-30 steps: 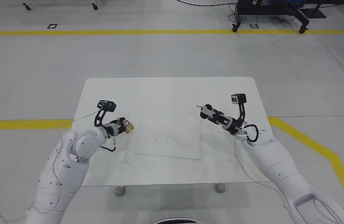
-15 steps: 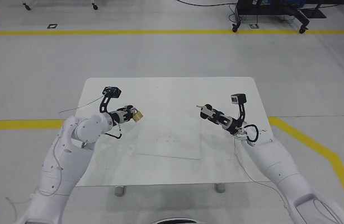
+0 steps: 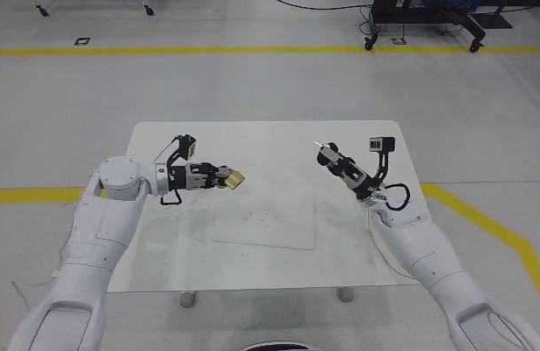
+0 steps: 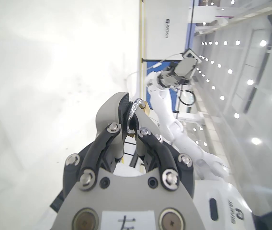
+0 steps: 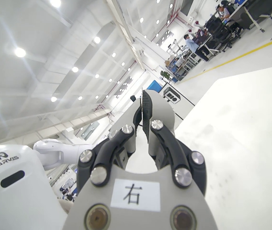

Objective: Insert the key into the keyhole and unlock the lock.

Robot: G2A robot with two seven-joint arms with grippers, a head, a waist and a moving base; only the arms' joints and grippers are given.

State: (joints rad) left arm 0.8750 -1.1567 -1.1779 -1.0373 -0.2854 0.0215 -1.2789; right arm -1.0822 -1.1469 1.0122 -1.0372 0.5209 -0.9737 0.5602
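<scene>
A brass padlock [image 3: 238, 180] hangs above the white table [image 3: 270, 254], left of centre, its body pointing toward the other arm. My left gripper [image 3: 222, 177] is shut on it. In the left wrist view the silver shackle [image 4: 136, 103] is pinched between the pads, with a sliver of the brass body [image 4: 147, 108] showing beyond them. My right gripper [image 3: 327, 158] is raised over the table's right half and shut on a small key [image 3: 316, 146] that sticks out toward the far side. In the right wrist view the fingers [image 5: 148, 111] are pressed together. A wide gap separates lock and key.
A faint rectangular mat [image 3: 262, 230] lies flat on the table's near middle. Yellow floor lines [image 3: 41, 194] run past both sides of the table. The right arm [image 4: 174, 77] shows far off in the left wrist view.
My left arm has swung the padlock up and to the right, from near the table's left edge toward the middle. My right gripper has shifted slightly toward the far side and tilted.
</scene>
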